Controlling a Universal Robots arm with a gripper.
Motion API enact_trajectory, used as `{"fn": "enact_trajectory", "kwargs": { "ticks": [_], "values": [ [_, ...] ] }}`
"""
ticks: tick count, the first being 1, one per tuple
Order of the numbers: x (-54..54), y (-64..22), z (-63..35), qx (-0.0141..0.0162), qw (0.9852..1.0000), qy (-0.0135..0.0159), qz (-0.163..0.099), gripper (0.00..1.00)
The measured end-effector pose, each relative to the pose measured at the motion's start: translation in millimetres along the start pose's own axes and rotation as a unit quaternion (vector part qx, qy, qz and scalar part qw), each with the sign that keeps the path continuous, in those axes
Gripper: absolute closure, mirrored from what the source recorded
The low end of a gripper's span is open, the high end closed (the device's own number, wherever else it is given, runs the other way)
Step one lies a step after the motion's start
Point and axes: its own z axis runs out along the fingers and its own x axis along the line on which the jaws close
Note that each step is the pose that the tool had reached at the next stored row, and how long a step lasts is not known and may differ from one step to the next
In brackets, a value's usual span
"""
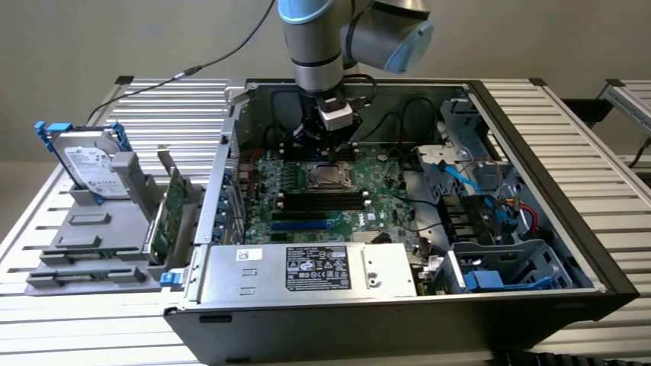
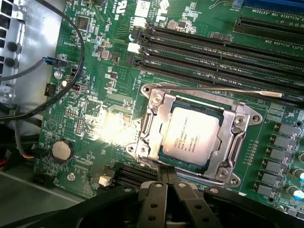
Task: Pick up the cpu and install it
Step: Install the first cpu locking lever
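Observation:
The cpu (image 2: 190, 135), a small silvery square chip, lies flat inside the black-and-metal socket frame (image 2: 236, 124) on the green motherboard (image 2: 95, 99). In the exterior view the cpu (image 1: 328, 177) sits mid-board inside the open computer case (image 1: 529, 252). A thin metal lever (image 2: 223, 90) runs along one side of the socket. My gripper (image 2: 166, 172) hangs just over the socket frame's edge, its two black fingers (image 2: 153, 194) pressed together and shut with nothing between them. Seen from outside, the gripper (image 1: 317, 143) is low over the board, just behind the socket.
Black memory slots (image 2: 213, 52) run beside the socket, and black cables (image 2: 76, 52) loop over the board's edge. A coin battery (image 2: 61, 149) sits nearby. A hard drive (image 1: 90, 164) with blue brackets stands on a grey rack at the exterior view's left. The power supply (image 1: 305, 267) fills the left half of the case's front.

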Motion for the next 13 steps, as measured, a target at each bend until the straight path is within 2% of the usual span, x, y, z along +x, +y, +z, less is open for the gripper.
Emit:
{"fn": "enact_trajectory", "kwargs": {
  "ticks": [13],
  "values": [
    [0.2,0.1,1.8,0.0000,1.0000,-0.0002,0.000,0.89]
  ]
}}
